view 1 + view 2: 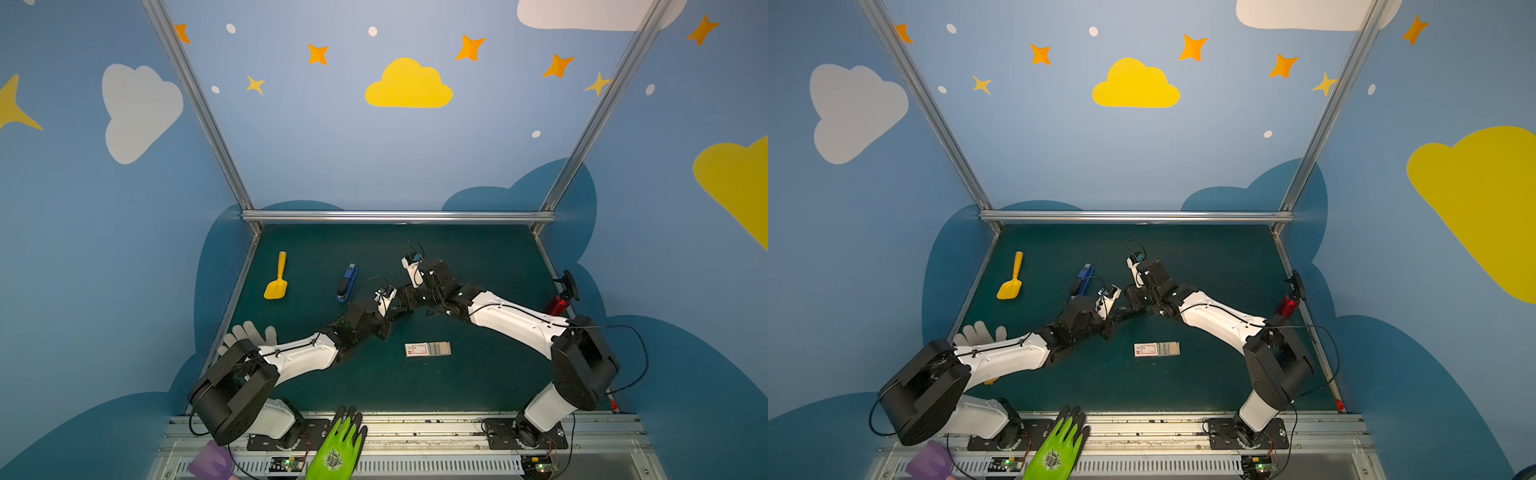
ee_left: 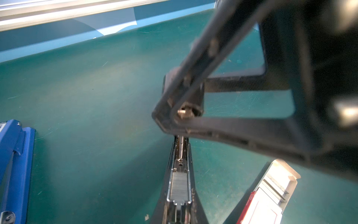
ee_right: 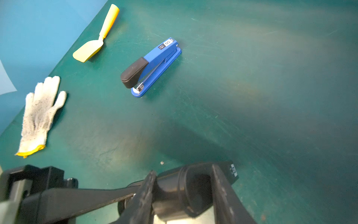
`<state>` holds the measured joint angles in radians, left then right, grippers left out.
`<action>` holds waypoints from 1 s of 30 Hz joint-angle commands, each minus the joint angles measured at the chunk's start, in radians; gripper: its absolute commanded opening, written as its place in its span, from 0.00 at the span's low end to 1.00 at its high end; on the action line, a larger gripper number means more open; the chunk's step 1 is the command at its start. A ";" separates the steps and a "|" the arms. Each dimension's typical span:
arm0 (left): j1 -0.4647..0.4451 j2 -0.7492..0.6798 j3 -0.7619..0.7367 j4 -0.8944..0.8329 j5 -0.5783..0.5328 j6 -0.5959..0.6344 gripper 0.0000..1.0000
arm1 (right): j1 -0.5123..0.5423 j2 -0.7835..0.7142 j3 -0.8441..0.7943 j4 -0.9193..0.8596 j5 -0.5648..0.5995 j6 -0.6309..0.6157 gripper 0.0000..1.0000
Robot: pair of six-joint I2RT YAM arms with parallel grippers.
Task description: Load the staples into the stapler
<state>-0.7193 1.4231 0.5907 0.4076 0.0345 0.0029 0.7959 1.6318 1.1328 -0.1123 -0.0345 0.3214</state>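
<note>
Two robot arms meet at the centre of the frame in both top views, above a dark green tabletop [image 1: 490, 257]. The left tool [image 1: 392, 318] is closed tight on a black stapler [image 2: 179, 166], which juts forward from it with its channel lying open. A silvery strip of staples [image 2: 179, 186] sits inside that channel. The right tool [image 2: 183, 111] is at the stapler's far tip. Its fingers [image 3: 145, 195] stand apart on either side of a rounded black part, and whether they press on it cannot be told.

Just below centre in a top view lies the white staple box [image 1: 417, 350] with a red label. Its drawer is slid partly out, showing grey strips, and it touches neither tool. Left of centre, a blue stapler [image 1: 347, 282] lies shut on the tabletop, well apart from a yellow scoop [image 1: 277, 280] farther left. A white knitted glove [image 3: 40, 114] lies near the tabletop's left edge. A green glove [image 1: 338, 444] rests on the metal rail at the bottom edge.
</note>
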 commanded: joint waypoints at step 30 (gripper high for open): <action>0.028 0.314 0.198 0.086 -0.235 0.019 0.04 | -0.141 -0.380 -0.339 -0.084 -0.188 0.185 0.64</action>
<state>-0.7139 1.6863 0.7341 0.4999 -0.1459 0.0151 0.6758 1.3106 0.8257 -0.1562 -0.2363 0.4980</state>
